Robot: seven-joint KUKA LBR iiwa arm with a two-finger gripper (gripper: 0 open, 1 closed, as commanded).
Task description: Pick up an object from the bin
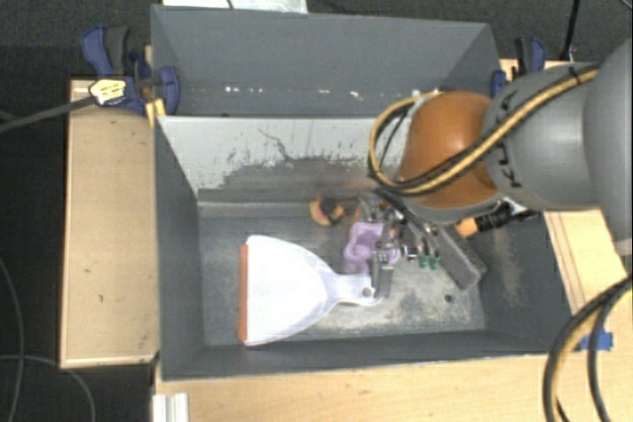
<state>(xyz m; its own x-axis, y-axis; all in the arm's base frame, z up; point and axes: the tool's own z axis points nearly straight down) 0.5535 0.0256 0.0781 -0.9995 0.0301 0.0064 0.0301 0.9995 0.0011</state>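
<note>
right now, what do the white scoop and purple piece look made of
white scoop: likely plastic, smooth, matte; the orange-red strip on its left edge may be rubber. purple piece: probably plastic too, solid colour, but too small to be sure.

A white plastic scoop [287, 296], shaped like a small dustpan, is lying flat on the floor of the bin [326, 74], in its front left part. Its wide mouth is facing the bin's left wall and is carrying an orange-red strip along that edge. Its body is narrowing into a short handle that is pointing toward the bin's right wall. A small purple piece [362, 243], blocky and uneven, is sitting near the middle of the bin's floor, just behind the handle's tip, toward the bin's back wall.
</note>
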